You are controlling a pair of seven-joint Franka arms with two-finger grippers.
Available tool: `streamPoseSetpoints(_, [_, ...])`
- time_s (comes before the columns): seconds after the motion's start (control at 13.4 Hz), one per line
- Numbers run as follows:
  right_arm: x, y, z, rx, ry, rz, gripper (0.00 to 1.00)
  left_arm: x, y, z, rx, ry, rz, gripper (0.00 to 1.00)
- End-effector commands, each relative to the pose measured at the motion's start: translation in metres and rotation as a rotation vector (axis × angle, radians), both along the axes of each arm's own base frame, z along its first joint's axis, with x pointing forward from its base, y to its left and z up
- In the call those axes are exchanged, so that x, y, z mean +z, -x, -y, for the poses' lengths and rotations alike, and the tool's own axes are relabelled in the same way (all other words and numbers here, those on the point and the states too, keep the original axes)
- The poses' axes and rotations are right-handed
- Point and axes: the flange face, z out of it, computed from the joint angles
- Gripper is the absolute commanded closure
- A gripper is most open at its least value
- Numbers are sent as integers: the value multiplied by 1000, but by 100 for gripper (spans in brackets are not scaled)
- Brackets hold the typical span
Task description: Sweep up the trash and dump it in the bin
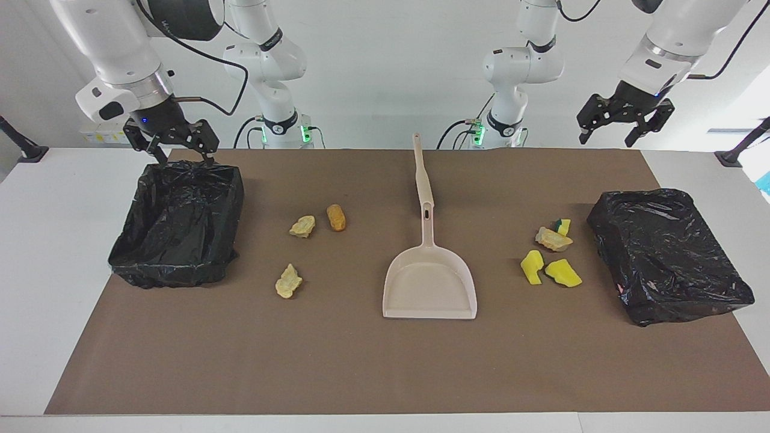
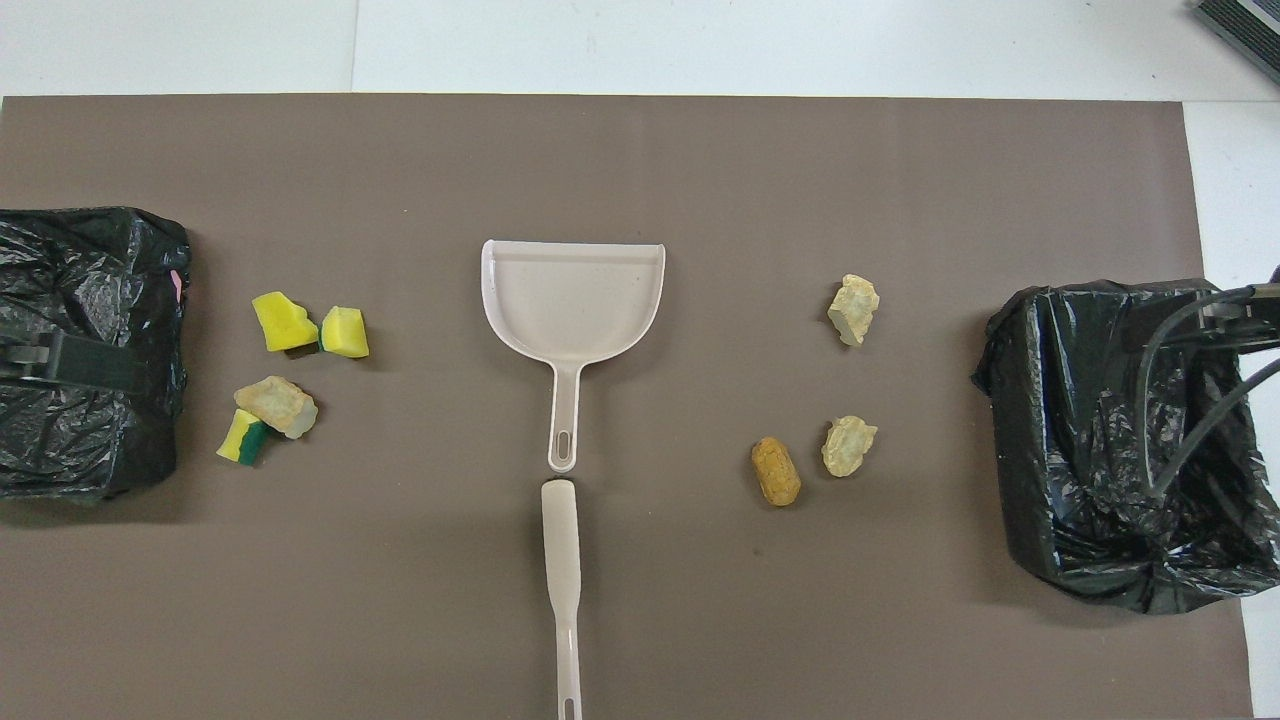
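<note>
Orange-brown trash lump (image 2: 775,471) lies lengthwise toward the robots.

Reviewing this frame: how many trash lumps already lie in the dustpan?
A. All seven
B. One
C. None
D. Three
C: the dustpan is bare inside, with three lumps on the mat toward the right arm's end of the table and four lumps toward the left arm's end.
</note>
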Motion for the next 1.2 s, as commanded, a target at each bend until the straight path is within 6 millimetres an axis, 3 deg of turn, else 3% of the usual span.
streamPoseSetpoints(0.0, [0,5,-1,-19,-20,-7,0,-11,10,30,32,19,11,0])
streamPoseSetpoints(0.15, [0,5,0,-20,-20,-7,0,-33,17,51,24,59,-38,0])
streamPoseSetpoints(0.45, [0,5,1,-23,-19,-8,0,-81,41,126,8,43,-68,0])
streamPoseSetpoints(0.75, [0,5,1,-22,-20,-7,0,-125,89,176,-46,20,-101,0])
streamPoseSetpoints(1.12, [0,6,1,-23,-20,-10,0,-192,144,220,-117,-16,-135,0])
